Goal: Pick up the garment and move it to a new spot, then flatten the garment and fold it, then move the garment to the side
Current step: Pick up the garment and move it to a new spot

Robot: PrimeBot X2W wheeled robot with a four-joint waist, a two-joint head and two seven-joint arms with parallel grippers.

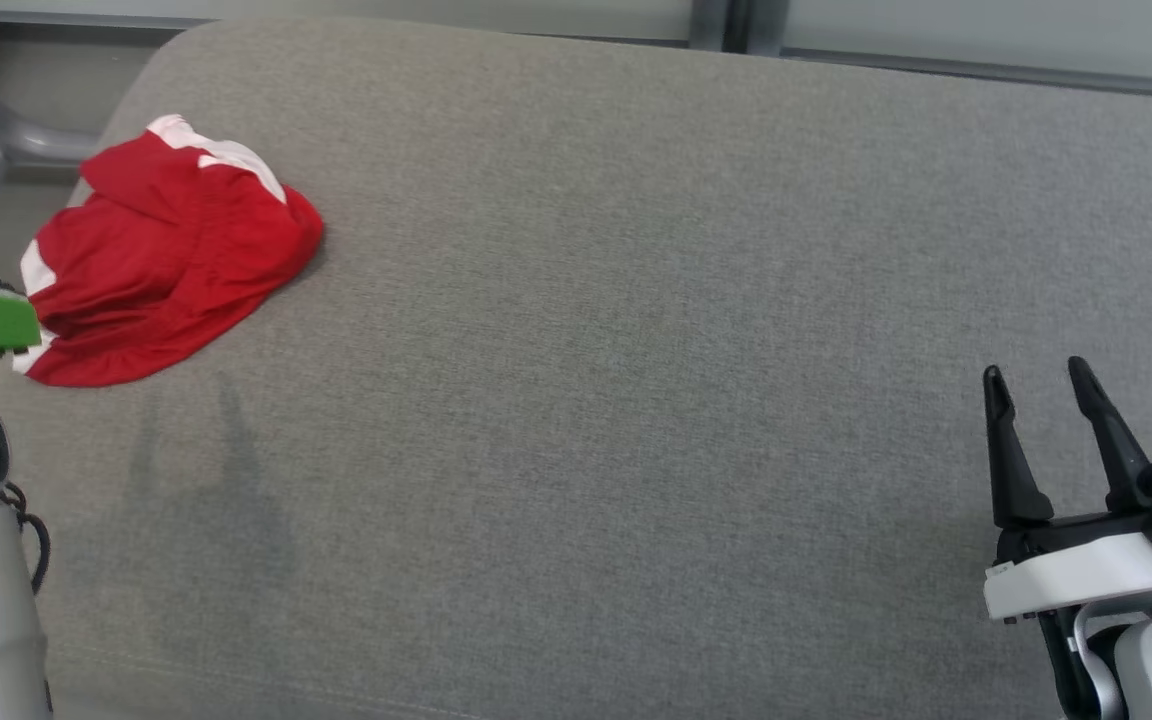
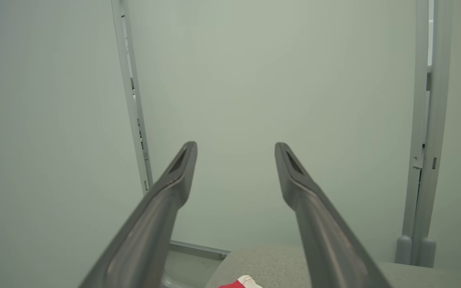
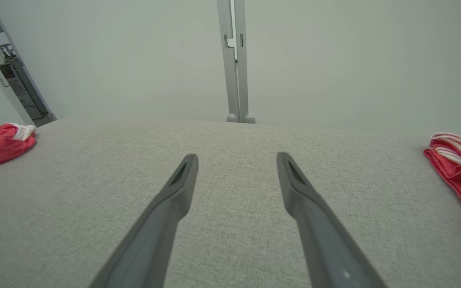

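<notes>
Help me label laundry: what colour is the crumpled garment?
Garment: red with white trim; head view best.

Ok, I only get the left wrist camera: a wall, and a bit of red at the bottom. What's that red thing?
Observer: It's a crumpled red garment with white trim, lying near the far left corner of a grey cushion.
Operator: Is the other arm holding it?
Observer: No. The right gripper hangs over the cushion's near right part, jaws open and empty, well apart from it.
Operator: Is it the only one?
Observer: No, the right wrist view shows a second red and white garment at the cushion's right edge.
</notes>
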